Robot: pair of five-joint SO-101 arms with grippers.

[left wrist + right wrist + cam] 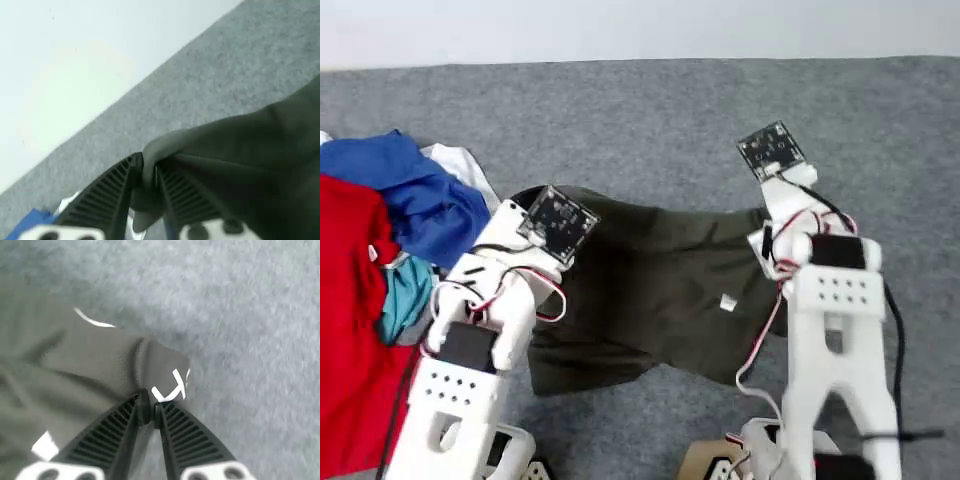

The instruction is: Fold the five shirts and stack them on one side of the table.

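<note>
A dark olive shirt (pixel 660 290) lies spread across the middle of the grey table, between my two arms. My left gripper (pixel 147 172) is shut on a bunched fold of the olive shirt (pixel 240 165) at the shirt's left far corner. My right gripper (pixel 148 409) is shut on the edge of the olive shirt (pixel 90 365) beside a white print mark (pixel 172 386), at its right side. In the high view both grippers are hidden under their wrist boards (pixel 558 220) (pixel 773 150). At the table's left edge is a heap of a red shirt (pixel 350 330), a blue shirt (pixel 415 195), a teal shirt (pixel 405 295) and a white one (pixel 455 160).
The grey felt table (pixel 720 110) runs to a pale wall at the back. Bare felt lies beyond the olive shirt and to the far right. The arm bases (pixel 450 420) (pixel 840 400) stand at the near edge.
</note>
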